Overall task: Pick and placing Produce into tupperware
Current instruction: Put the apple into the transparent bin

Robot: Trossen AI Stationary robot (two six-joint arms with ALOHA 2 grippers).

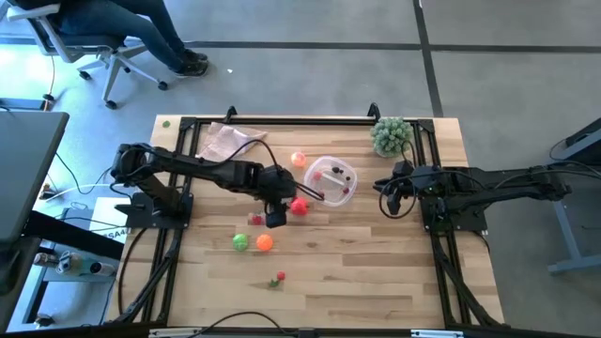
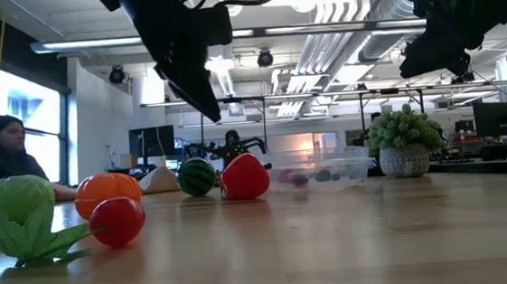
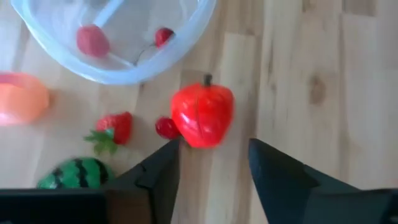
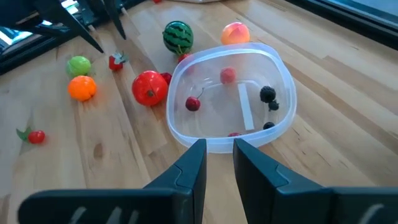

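While its fingers stand spread and empty, the left end effector [image 3: 211, 171] hovers just above the red tomato [image 3: 202, 115] beside the tupperware [image 3: 186, 37].

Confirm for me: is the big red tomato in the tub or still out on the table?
Out. The red tomato sits on the wood just beside the tub, outside its rim; the left gripper hovers over it, fingers open.

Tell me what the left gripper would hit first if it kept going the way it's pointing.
Probably the red tomato: it sits just ahead of the open left gripper, roughly centred between the fingers. Depth is uncertain; the tupperware lies beyond.
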